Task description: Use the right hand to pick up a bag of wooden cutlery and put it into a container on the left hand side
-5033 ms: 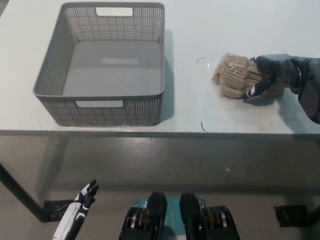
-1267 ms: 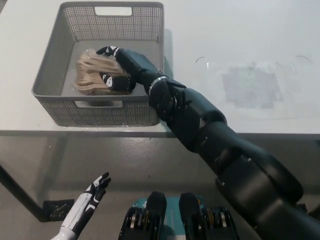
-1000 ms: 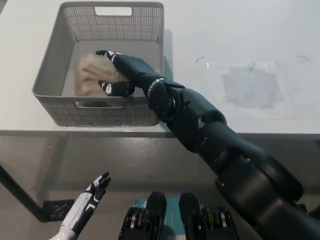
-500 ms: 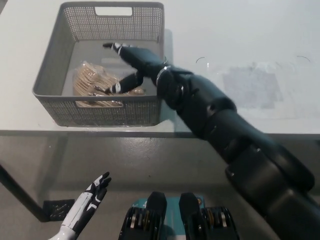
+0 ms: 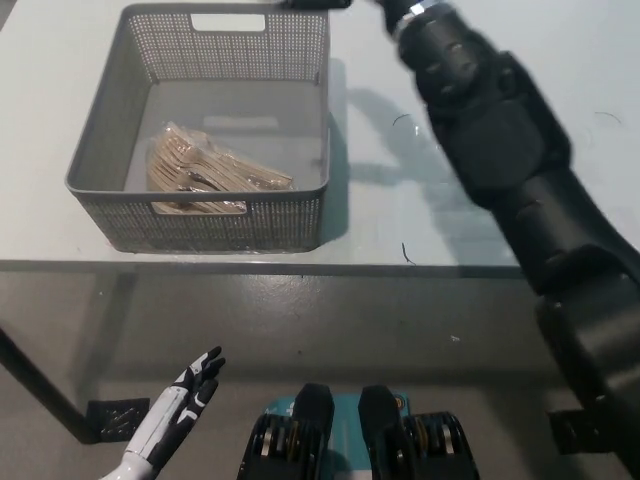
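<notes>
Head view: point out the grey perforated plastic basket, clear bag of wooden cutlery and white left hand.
Grey perforated plastic basket [image 5: 270, 225]: head view, front wall.
Clear bag of wooden cutlery [image 5: 205, 175]: head view, bag's middle.
White left hand [image 5: 188, 388]: head view, palm.

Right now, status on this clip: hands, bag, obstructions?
Left hand open, resting low. Right hand at top edge, state unclear. Cutlery bag lying in basket. Nothing blocking.

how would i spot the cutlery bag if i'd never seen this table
On the white table sits one grey mesh basket with handle slots. Inside, against its near wall, lies a clear bag of pale wooden cutlery, the only thing in the basket.
</notes>
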`<state>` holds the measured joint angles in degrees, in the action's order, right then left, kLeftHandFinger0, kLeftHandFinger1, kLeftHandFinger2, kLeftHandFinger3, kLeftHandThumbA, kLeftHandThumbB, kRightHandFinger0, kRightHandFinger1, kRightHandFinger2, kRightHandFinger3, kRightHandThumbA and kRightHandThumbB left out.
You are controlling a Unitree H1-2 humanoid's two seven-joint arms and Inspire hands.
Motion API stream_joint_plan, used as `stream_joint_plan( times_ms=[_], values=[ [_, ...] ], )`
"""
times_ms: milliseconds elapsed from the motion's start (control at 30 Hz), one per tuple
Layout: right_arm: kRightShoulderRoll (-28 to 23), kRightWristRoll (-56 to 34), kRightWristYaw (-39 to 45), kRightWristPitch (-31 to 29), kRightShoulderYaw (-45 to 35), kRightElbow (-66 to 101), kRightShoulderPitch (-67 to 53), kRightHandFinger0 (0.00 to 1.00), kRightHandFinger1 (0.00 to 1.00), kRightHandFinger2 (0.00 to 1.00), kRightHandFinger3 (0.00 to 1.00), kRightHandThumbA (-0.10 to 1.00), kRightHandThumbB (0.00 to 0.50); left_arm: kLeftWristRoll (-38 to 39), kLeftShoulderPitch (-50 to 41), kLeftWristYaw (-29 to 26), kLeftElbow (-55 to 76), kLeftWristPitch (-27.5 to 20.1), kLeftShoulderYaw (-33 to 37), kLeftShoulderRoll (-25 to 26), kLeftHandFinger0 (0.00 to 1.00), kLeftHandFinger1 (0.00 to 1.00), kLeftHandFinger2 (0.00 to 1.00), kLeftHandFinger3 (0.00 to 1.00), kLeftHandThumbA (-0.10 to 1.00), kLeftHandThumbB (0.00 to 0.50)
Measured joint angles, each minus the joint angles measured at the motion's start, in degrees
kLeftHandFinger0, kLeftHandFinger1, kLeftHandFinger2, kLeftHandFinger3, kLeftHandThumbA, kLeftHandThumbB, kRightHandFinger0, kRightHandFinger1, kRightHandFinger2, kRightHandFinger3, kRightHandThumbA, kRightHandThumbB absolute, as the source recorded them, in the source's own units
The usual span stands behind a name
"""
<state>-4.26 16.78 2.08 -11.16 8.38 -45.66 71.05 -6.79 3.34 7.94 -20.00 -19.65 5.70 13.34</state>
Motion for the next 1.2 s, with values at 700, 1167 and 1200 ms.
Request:
stream_joint_plan(
  times_ms=[700, 1167, 1200],
  values=[
    [-4.8, -13.2, 3.6, 7.0, -10.4, 46.6, -42.4, 1.00, 1.00, 1.00, 1.00, 1.00, 0.224, 0.0, -0.2, 0.0, -1.1, 0.0, 0.1, 0.0, 1.00, 1.00, 1.00, 1.00, 0.99, 0.233],
    [-0.8, -24.3, 6.3, 1.4, -10.6, 43.7, -67.2, 1.00, 1.00, 1.00, 1.00, 1.00, 0.177, 0.1, -0.8, -0.1, -3.8, -2.0, -0.3, 0.1, 1.00, 1.00, 1.00, 1.00, 1.00, 0.276],
    [-0.7, -24.8, 6.5, 1.1, -10.6, 42.8, -67.7, 1.00, 1.00, 1.00, 1.00, 1.00, 0.189, 0.1, -0.7, -0.1, -4.1, -2.2, -0.3, 0.0, 1.00, 1.00, 1.00, 1.00, 1.00, 0.270]
  ],
)
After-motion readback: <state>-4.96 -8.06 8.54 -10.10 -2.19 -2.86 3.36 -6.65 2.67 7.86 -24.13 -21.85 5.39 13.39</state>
